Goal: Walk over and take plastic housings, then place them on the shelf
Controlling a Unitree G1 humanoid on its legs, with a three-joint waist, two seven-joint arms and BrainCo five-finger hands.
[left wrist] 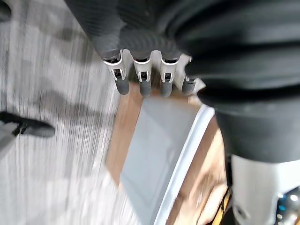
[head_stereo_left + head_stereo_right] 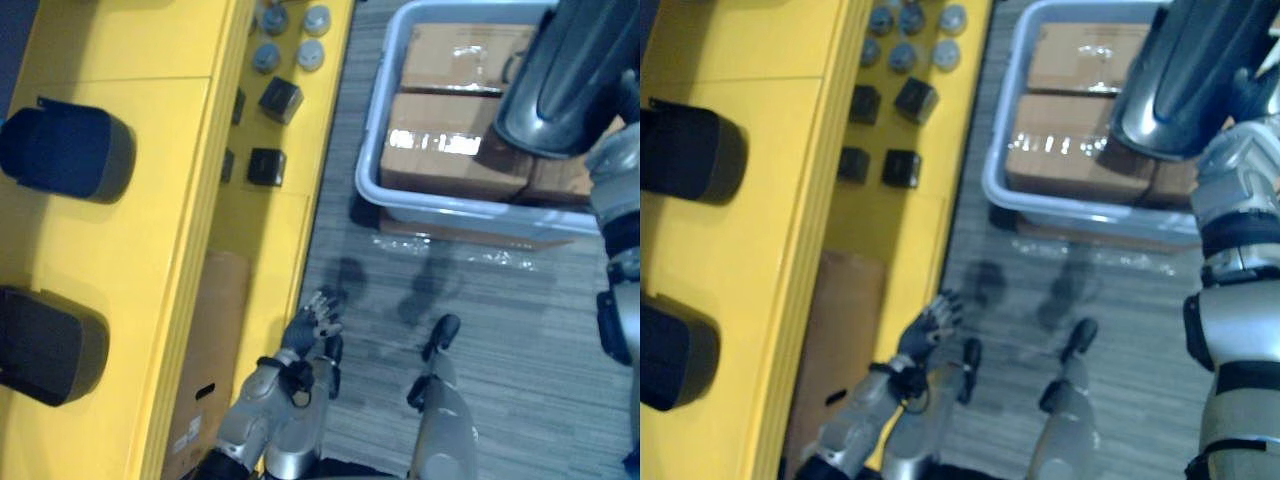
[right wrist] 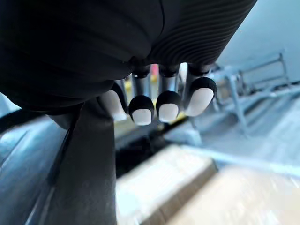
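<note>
Fingers [image 3: 168,107] of the right hand [image 3: 117,37] curled about a dark plastic housing [image 2: 572,70], held high over the grey bin [image 2: 372,160] of cardboard boxes [image 2: 450,150]; left hand [image 2: 315,325] slack and empty, low beside the yellow shelf [image 2: 140,250]. Two housings [image 2: 65,150] stand on its top board; carry this one across level, set it beside them, and release only once it is seated.

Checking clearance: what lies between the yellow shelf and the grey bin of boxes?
Only a strip of bare grey floor separates the yellow shelf from the grey bin, shown in both eye views.
</note>
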